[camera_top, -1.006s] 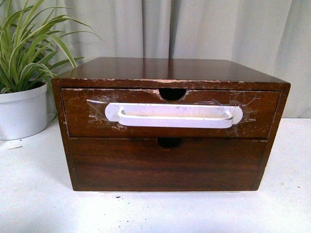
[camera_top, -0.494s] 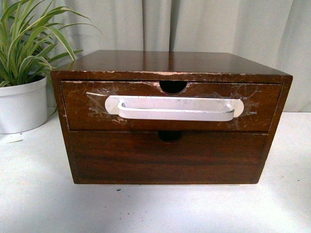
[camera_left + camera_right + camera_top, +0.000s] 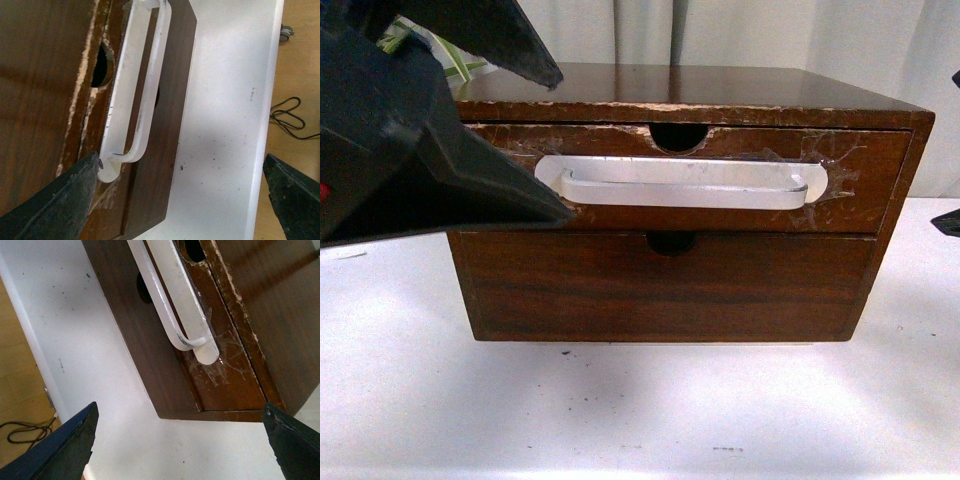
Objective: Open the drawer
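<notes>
The drawer (image 3: 860,190) is the top one of a dark wooden cabinet, shut, with a scratched front, a long white handle (image 3: 685,185) taped on and a half-round notch (image 3: 679,137). My left gripper (image 3: 565,146) is open at the handle's left end, its fingers above and below the drawer front. In the left wrist view the handle (image 3: 137,85) ends close to one finger (image 3: 75,195) of the open left gripper (image 3: 181,159). My right gripper (image 3: 180,407) is open off the cabinet's right corner, holding nothing; the handle (image 3: 172,295) lies beyond it.
A plain handle-less drawer front (image 3: 660,285) lies below. The cabinet stands on a white table (image 3: 640,410). Plant leaves (image 3: 455,62) peek past the left gripper. Grey curtain hangs behind. A cable (image 3: 290,117) lies on the floor past the table edge.
My left gripper has come into the front view at the upper left and now hides the plant and pot. The cabinet sits higher in the picture. The drawer stays shut.
</notes>
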You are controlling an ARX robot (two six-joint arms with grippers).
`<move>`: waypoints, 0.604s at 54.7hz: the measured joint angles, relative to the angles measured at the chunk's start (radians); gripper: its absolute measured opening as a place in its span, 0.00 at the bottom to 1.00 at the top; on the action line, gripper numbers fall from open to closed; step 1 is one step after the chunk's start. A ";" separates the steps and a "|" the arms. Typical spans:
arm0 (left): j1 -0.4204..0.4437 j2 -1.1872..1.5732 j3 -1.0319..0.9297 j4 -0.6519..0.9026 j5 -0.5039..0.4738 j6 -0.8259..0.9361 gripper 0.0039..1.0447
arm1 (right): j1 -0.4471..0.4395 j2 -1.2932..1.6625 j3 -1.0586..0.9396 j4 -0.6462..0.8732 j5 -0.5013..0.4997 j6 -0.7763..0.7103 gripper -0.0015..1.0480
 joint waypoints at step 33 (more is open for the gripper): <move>-0.037 0.146 0.032 0.055 -0.027 -0.012 0.94 | -0.005 0.074 0.011 -0.023 -0.004 -0.080 0.91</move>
